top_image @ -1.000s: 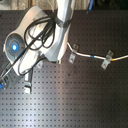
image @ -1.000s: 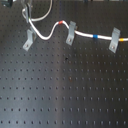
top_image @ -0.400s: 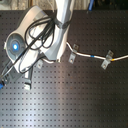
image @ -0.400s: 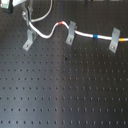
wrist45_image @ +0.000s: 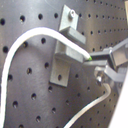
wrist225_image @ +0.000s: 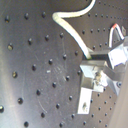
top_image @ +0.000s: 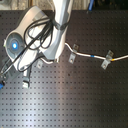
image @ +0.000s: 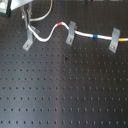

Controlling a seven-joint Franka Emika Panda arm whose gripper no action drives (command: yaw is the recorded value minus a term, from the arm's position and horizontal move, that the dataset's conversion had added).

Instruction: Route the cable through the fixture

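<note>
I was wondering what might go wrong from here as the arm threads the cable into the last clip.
1. In the first wrist view, the pincer holds the cable partway along beside the fixture; the hold could slip.
2. The fingers sit close to the clip and might knock it.
3. In the first exterior view, the cable already runs through two other clips; a hard pull might drag it back out.

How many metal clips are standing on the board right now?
3, in the first exterior view: one clip at the first exterior view's left below the arm, one clip in the middle, one clip at the right. The cable runs along them.
</note>
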